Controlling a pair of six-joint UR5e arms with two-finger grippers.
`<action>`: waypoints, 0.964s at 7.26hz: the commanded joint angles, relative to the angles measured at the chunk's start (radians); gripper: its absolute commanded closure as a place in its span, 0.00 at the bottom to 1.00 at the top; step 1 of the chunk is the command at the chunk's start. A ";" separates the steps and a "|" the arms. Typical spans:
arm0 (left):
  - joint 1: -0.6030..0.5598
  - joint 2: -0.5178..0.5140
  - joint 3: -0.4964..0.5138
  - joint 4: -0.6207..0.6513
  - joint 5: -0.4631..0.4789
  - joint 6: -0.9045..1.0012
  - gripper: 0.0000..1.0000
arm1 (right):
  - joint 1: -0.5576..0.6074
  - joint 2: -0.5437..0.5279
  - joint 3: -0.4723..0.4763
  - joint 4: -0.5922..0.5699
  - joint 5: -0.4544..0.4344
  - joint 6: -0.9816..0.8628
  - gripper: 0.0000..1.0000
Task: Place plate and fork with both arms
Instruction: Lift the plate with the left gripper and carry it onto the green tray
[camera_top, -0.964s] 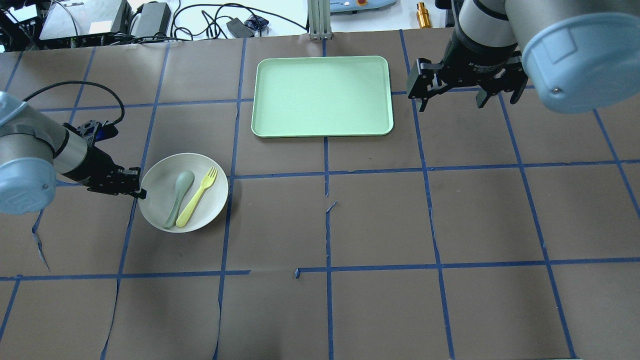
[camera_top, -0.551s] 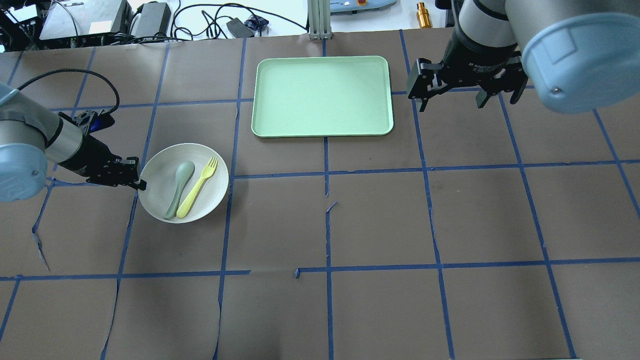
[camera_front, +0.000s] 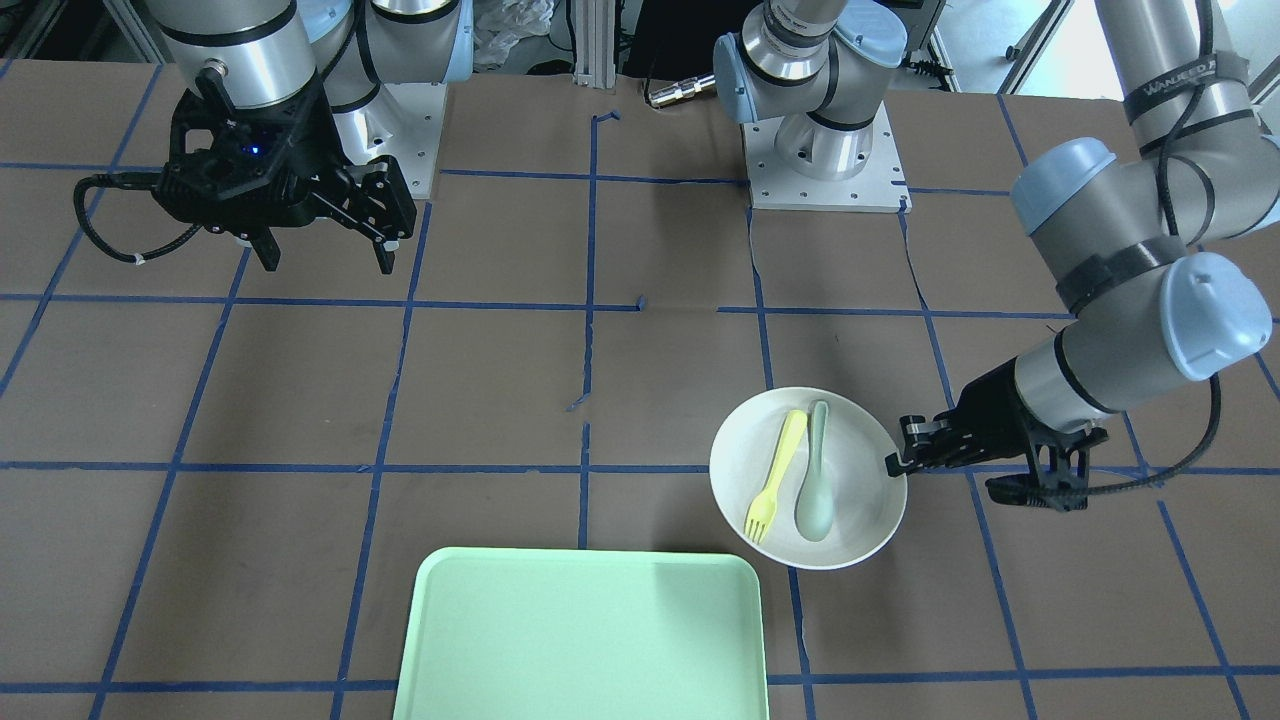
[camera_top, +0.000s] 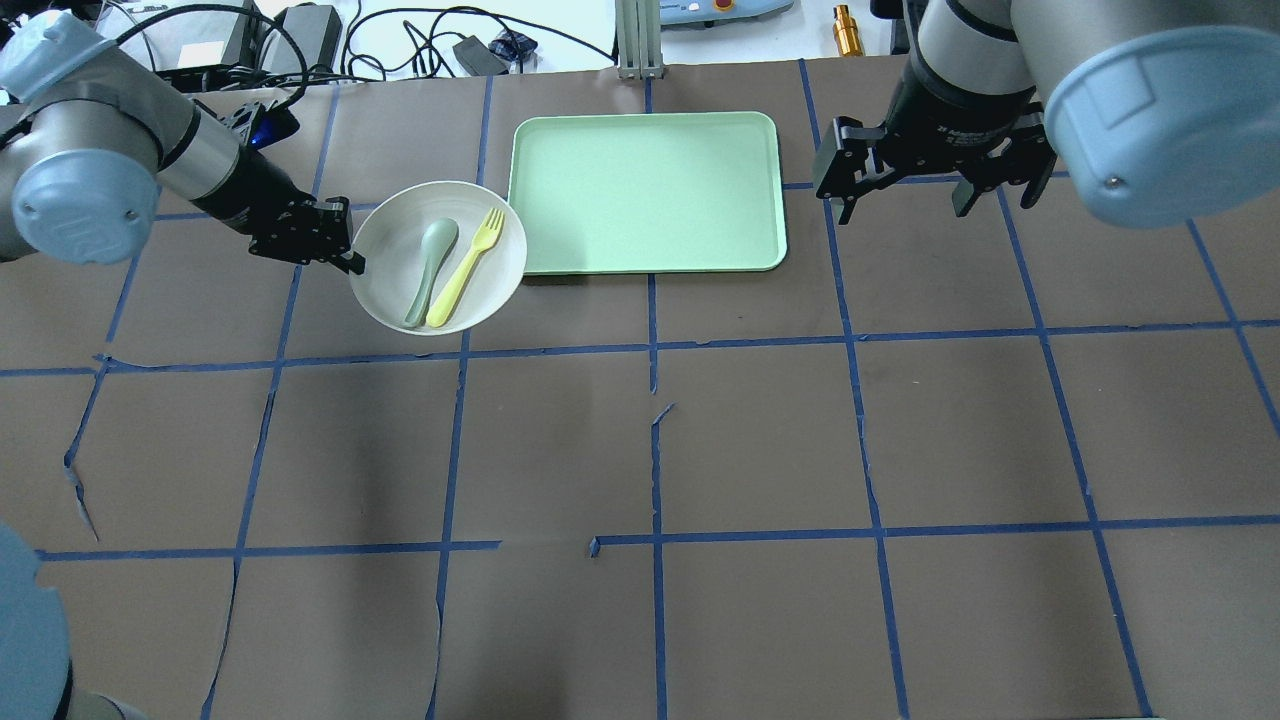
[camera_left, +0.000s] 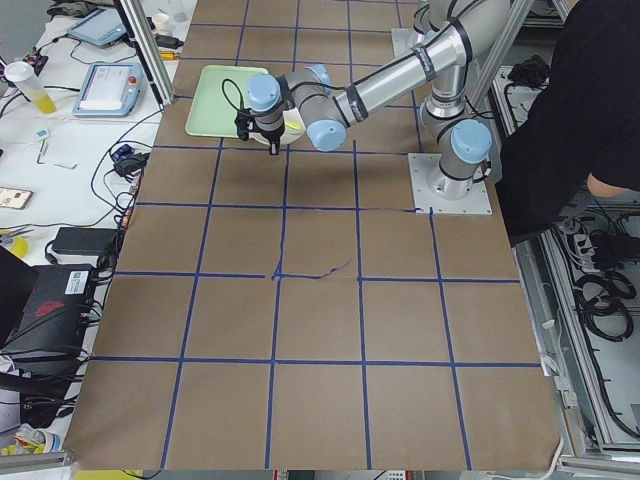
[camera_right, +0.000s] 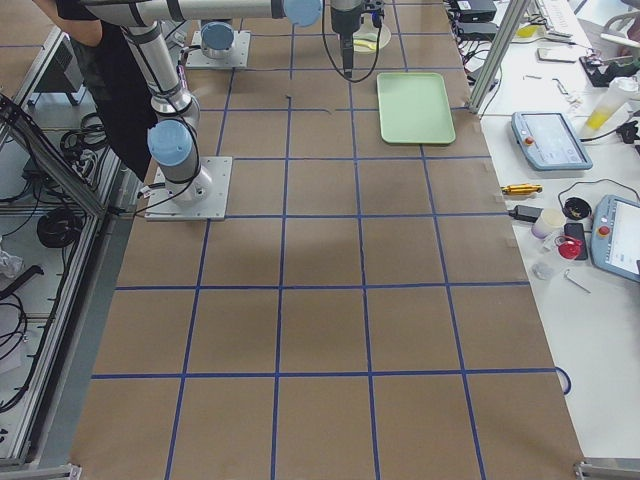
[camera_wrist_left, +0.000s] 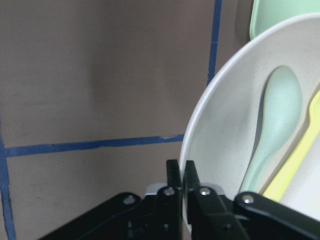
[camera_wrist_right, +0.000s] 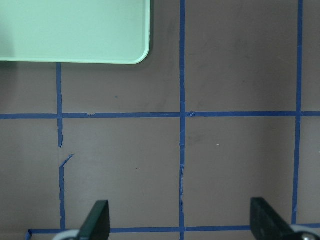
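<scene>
The off-white plate is held by its left rim in my left gripper, which is shut on it. In the overhead view the plate's right rim meets the left edge of the mint-green tray. The pale-yellow fork lies in the plate beside a grey-green spoon. The left wrist view shows the fingers pinching the plate rim. The front view also shows the plate, the fork and my left gripper. My right gripper is open and empty, hovering right of the tray.
The tray holds nothing. The brown table cover has blue tape grid lines. Cables, power bricks and a brass part lie beyond the far table edge. My right gripper hangs over bare table near the tray's corner.
My left arm has carried the plate, with fork and spoon in it, away from the robot and rightward up to the tray's left edge. The right arm has not moved.
</scene>
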 joint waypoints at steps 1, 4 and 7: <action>-0.108 -0.125 0.161 0.001 -0.001 -0.129 1.00 | 0.000 0.000 0.000 -0.001 0.000 0.000 0.00; -0.183 -0.267 0.336 0.011 -0.030 -0.275 1.00 | 0.000 0.000 0.003 0.000 0.000 0.000 0.00; -0.244 -0.389 0.469 0.028 -0.032 -0.362 1.00 | 0.000 0.000 0.002 0.000 0.000 0.000 0.00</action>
